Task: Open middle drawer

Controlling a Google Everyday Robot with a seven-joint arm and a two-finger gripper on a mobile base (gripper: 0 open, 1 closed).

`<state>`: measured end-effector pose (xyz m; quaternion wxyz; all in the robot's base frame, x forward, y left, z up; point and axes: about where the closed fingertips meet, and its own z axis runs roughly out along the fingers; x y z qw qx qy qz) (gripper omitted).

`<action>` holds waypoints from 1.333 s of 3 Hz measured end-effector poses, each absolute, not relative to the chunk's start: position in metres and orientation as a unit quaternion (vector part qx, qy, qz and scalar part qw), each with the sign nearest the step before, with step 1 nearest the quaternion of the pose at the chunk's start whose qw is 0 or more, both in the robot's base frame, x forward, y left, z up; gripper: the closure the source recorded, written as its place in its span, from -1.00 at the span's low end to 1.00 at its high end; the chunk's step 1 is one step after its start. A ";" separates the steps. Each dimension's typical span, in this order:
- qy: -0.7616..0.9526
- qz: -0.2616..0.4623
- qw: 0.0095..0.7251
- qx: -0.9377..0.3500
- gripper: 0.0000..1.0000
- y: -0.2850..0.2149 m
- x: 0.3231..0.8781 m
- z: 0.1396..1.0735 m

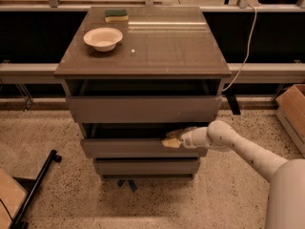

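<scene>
The middle drawer (128, 148) is a grey-brown flat front of medium height, pulled out a little, with a dark gap above it. My gripper (171, 140) sits at the top edge of this front, right of centre, with its yellowish fingertips hooked over the edge into the gap. My white arm (238, 149) reaches in from the lower right. The taller top drawer (143, 109) above is also pulled out a little. The shorter bottom drawer (145, 166) sits further back.
On the cabinet top (167, 46) stand a white bowl (103, 37) and a green-yellow sponge (116, 15). A cardboard box (293, 111) is on the floor at right, a black bar (35, 187) at lower left, a white cable (243, 56) hangs behind.
</scene>
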<state>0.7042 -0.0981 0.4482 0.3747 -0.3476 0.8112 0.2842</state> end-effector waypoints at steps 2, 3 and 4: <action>0.811 0.285 0.374 -0.348 0.05 -0.097 0.704 0.448; 0.811 0.284 0.374 -0.349 -0.42 -0.096 0.704 0.447; 0.818 0.268 0.367 -0.353 -0.88 -0.098 0.699 0.449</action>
